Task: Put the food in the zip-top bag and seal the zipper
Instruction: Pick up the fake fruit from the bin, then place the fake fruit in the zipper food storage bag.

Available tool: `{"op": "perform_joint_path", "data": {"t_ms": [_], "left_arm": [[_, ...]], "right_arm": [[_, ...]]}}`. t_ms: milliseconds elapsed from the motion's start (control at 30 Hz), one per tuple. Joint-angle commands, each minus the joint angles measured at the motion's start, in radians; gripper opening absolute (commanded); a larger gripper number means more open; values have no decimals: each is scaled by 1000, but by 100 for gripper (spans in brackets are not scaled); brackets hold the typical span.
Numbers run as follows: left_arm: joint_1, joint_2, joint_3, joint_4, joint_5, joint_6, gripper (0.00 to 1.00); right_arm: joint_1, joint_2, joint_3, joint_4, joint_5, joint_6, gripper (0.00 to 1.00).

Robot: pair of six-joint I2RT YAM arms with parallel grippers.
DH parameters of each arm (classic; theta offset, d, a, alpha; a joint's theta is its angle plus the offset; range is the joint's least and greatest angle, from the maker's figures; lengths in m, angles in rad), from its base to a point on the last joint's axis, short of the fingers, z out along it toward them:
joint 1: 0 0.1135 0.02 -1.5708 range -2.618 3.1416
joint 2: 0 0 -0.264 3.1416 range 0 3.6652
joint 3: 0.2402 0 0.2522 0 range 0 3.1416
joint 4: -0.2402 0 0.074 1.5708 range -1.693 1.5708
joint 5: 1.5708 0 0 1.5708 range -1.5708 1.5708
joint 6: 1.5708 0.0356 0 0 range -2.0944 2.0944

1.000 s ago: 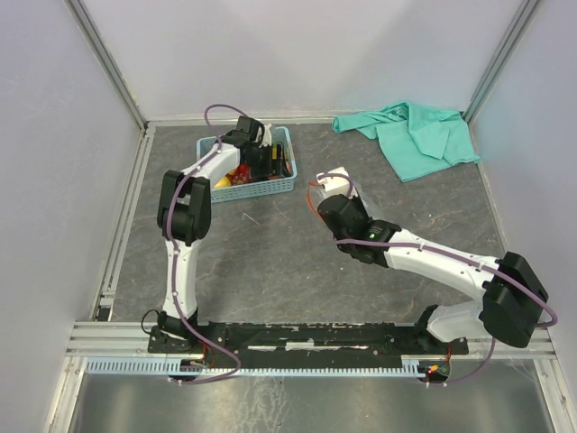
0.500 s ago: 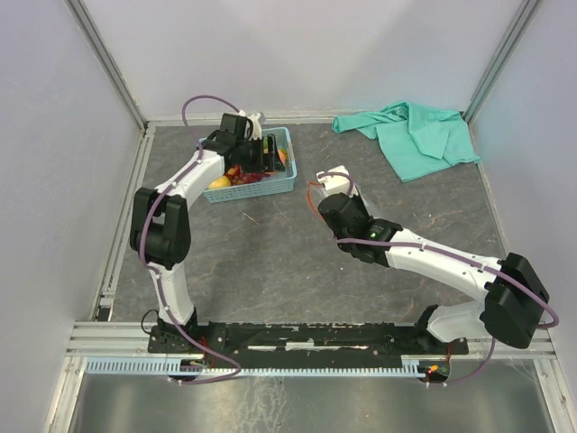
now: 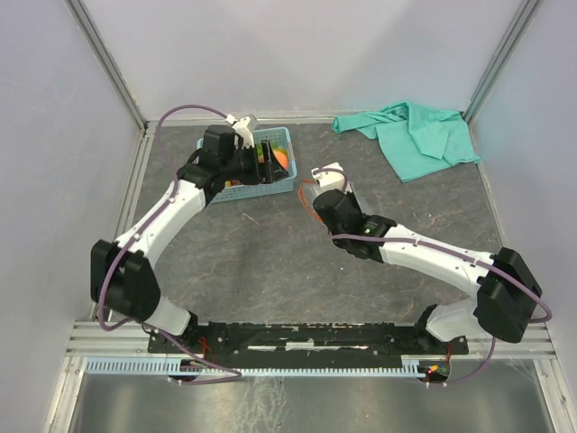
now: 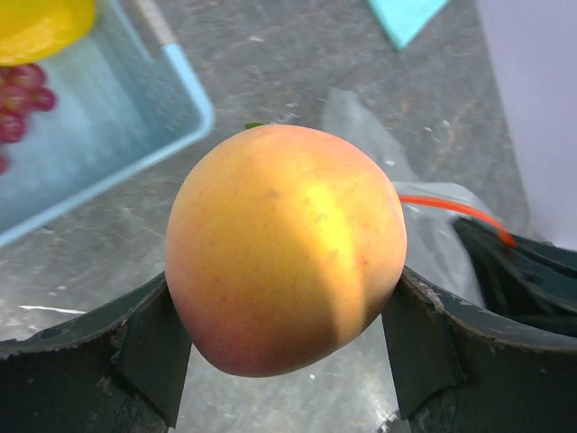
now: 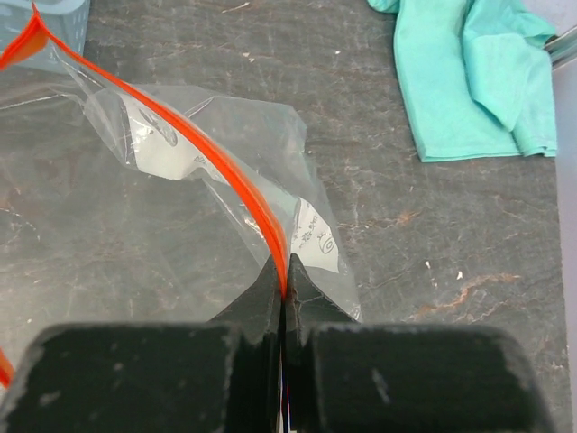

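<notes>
My left gripper (image 4: 285,347) is shut on the orange-pink peach (image 4: 284,248) and holds it in the air past the basket's right corner, above and just left of the clear zip-top bag (image 4: 397,194). In the top view the peach (image 3: 280,161) sits at the basket's right end. My right gripper (image 5: 284,290) is shut on the bag's red-orange zipper (image 5: 212,158) and holds the mouth of the bag (image 5: 171,225) up off the table. A yellow fruit (image 4: 36,23) and purple grapes (image 4: 18,108) lie in the basket. The other food is hidden.
The light blue lattice basket (image 4: 117,108) stands at the back left of the table; its rim also shows in the top view (image 3: 279,187). A teal cloth (image 3: 415,135) lies at the back right. Walls enclose the table.
My left gripper has come up out of the basket with the peach, its elbow swinging down and left. The right gripper has shifted slightly, still holding the zipper.
</notes>
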Motion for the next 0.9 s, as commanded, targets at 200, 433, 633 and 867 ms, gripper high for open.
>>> {"op": "perform_joint_path", "data": {"t_ms": [200,433,633,867], "left_arm": [[-165,-145,-88,157,-3,-194,35],[-207,-118,-132,161,-26,-232,34],[-268,-89,-147,122,-53,-206,34],[-287,-75,-138,26,-158,-175,34]], "right_arm": [[-3,27,35,72,-64,83,1],[-3,9,26,97,-66,121,2],[-3,-13,22,125,-73,147,2],[-3,-53,-9,192,-127,156,2]]}}
